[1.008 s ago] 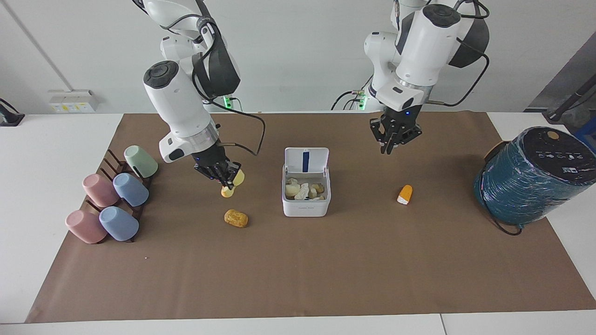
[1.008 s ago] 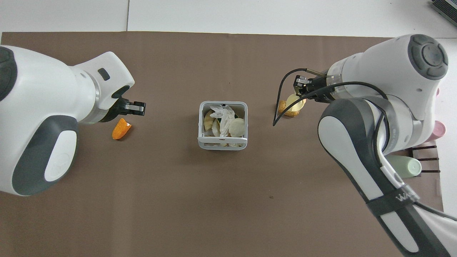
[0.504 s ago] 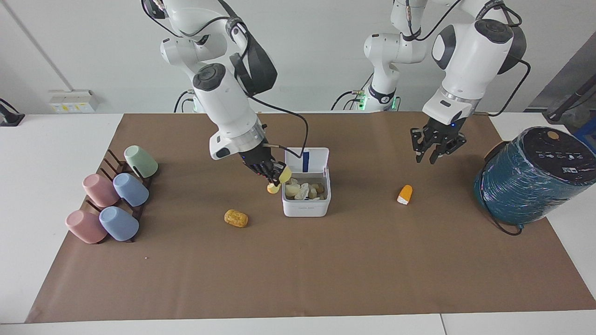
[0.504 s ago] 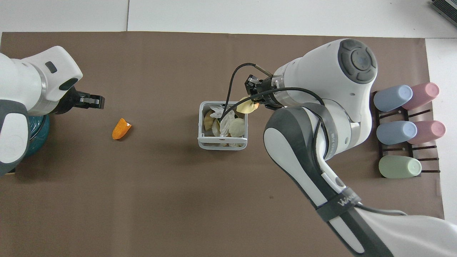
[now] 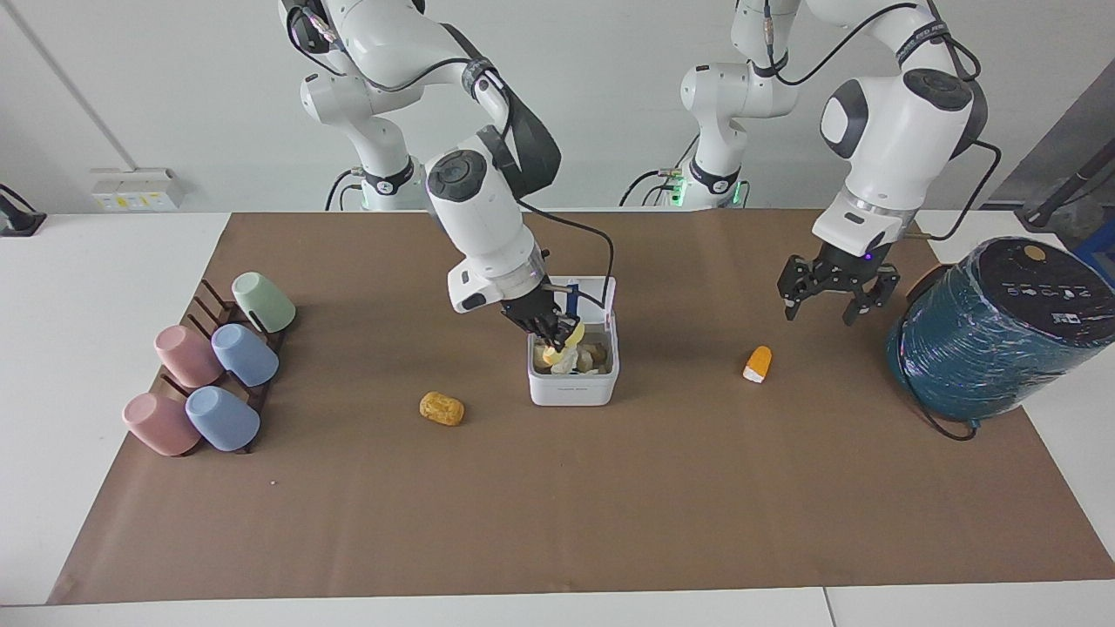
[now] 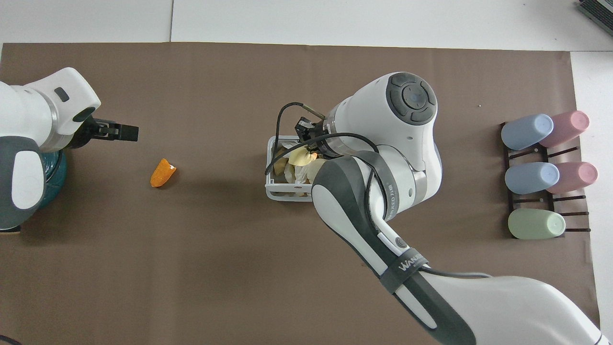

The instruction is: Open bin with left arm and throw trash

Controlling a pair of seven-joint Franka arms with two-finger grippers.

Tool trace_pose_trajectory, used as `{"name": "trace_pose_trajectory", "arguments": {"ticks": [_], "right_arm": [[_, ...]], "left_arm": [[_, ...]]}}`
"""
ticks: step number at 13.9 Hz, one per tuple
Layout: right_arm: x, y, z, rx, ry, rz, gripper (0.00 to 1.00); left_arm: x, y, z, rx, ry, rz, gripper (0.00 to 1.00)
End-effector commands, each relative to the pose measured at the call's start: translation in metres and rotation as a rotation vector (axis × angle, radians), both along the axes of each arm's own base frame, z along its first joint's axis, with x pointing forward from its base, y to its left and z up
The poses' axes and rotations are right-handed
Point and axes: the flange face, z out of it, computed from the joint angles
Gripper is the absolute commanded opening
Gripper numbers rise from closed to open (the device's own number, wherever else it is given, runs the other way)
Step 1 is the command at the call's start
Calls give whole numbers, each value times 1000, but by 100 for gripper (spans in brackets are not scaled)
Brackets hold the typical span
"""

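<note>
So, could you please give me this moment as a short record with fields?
bin: lid open, already holds scraps
right gripper: over the bin, shut on the yellow wedge
left gripper: open, in the air by the teal cylinder, moving
nugget: on the mat, toward the right arm's end
orange chunk: on the mat, toward the left arm's end
cups: five on a rack at the right arm's end

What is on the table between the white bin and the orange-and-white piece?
Nothing. In both views, only bare brown paper lies between the bin and the orange-and-white piece.
</note>
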Motion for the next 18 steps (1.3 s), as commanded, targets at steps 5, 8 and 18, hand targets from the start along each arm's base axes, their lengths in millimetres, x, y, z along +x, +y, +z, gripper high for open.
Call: {"name": "trace_pose_trajectory", "arguments": {"ticks": [5, 8, 18], "right_arm": [[-7, 4, -37, -7, 49, 1, 23], [-7, 5, -34, -15, 37, 14, 100], [26, -103, 51, -116, -155, 93, 100]], "left_arm": [[19, 23, -94, 27, -44, -45, 90], [21, 20, -125, 31, -22, -59, 90], [-33, -15, -177, 40, 92, -143, 92]]}}
